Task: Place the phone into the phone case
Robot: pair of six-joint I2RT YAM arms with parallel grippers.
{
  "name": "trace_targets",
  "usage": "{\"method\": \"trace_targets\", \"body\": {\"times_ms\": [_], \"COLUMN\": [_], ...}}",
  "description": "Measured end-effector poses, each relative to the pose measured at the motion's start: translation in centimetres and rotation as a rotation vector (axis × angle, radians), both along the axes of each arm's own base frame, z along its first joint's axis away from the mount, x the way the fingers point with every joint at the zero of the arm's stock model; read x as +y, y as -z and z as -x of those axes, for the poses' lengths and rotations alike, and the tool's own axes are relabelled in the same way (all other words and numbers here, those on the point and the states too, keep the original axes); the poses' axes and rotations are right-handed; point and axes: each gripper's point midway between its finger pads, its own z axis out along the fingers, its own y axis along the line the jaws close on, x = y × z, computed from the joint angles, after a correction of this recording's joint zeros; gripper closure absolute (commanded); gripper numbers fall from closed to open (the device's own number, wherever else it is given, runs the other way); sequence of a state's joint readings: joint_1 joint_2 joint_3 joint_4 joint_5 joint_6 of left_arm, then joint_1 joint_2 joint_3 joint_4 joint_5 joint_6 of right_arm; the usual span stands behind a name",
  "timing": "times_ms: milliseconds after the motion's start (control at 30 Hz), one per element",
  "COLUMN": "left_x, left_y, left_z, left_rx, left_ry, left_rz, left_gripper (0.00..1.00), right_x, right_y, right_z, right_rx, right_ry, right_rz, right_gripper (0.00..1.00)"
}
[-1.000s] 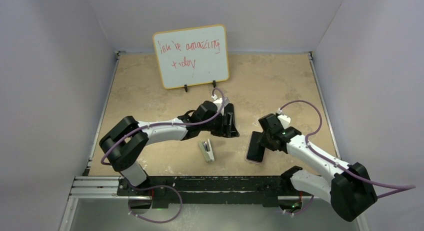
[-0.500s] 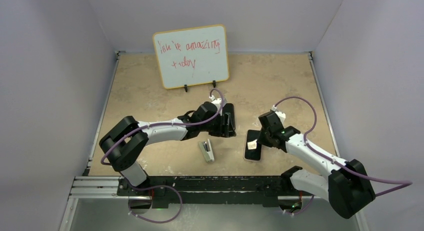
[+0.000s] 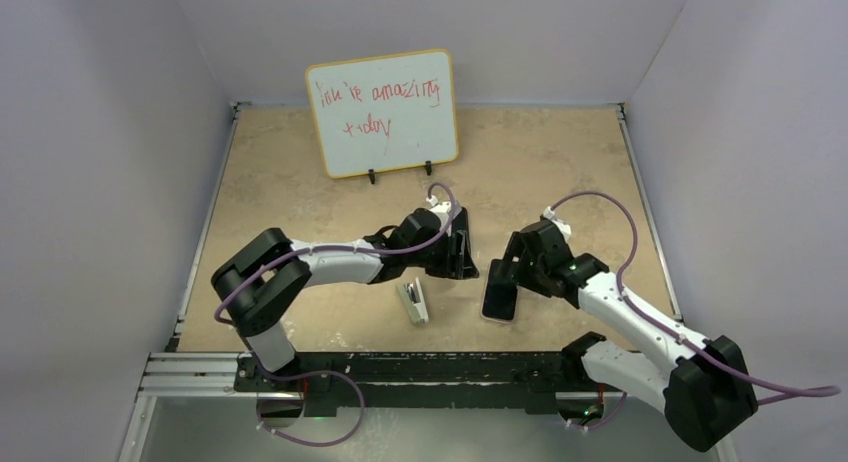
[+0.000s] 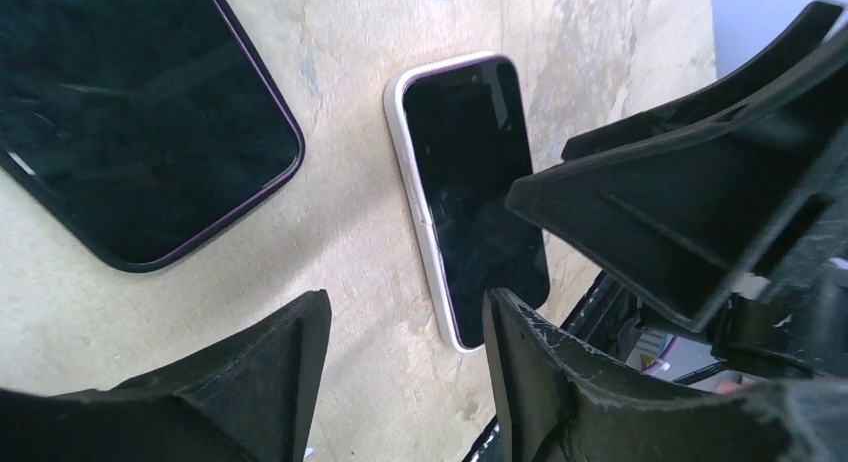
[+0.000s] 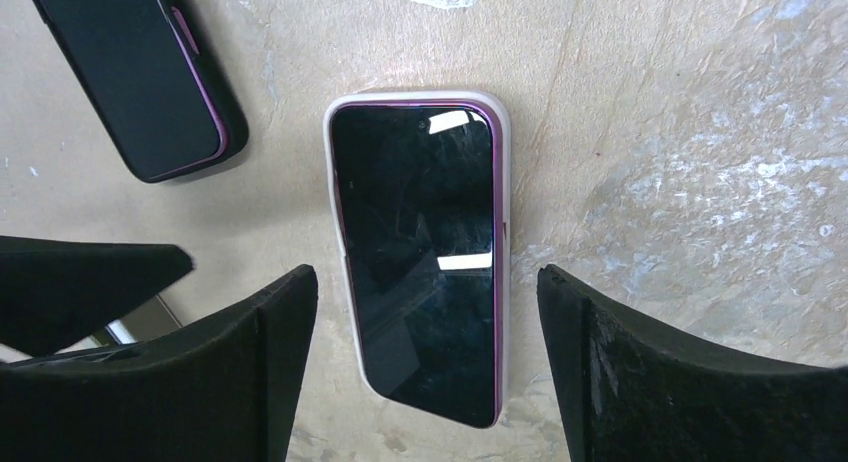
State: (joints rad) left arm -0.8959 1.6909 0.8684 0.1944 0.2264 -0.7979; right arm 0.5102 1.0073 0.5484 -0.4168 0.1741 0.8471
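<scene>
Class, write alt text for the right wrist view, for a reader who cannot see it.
A dark-screened phone lies face up in a whitish case on a tan table, between the open fingers of the right hand. A second dark phone lies at upper left.

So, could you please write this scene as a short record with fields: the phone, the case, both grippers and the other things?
phone: lies screen up inside the phone case, flat on the table
phone case: whitish rim shows around the phone; whether it is fully seated, cannot tell
right gripper: open, straddling the cased phone without touching it
left gripper: open, holds nothing
other things: second dark phone beside the cased one, stapler, whiteboard at the back
</scene>
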Motion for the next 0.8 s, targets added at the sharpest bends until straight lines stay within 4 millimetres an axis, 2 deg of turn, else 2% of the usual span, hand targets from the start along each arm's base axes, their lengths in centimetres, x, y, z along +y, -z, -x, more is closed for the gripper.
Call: {"method": "trace_targets", "body": {"times_ms": [167,267,400,633,800], "left_x": [-0.6,-0.6,-0.9,-1.1,-1.0], "left_y": [2.7,3.6,3.6,3.3,3.6], "left_z": [1.1,1.5,1.6,1.5,1.6], "left_rx": [0.057,0.087,0.1,0.099,0.108], "left_ry": [0.031,0.03,0.029,0.025,0.021], "left_rz": [-0.027,-0.038,-0.024,-0.003,-0.003], "left_gripper": [0.5,0.51,0.53,0.55,0.58], "right_x": [0.2,0.1,0.1,2.6,3.8], "right_y": [0.1,1.1,2.6,2.0,1.5], "right_z": [0.1,0.6,1.3,0.1,0.4], "right_rx": [-0.005,0.005,0.03,-0.052,-0.089], "right_ry": [0.007,0.016,0.032,-0.018,-0.048], "right_rz": [-0.022,-0.045,-0.078,-0.221,-0.313], "right_gripper": [0.19,0.17,0.16,0.16,0.16]}}
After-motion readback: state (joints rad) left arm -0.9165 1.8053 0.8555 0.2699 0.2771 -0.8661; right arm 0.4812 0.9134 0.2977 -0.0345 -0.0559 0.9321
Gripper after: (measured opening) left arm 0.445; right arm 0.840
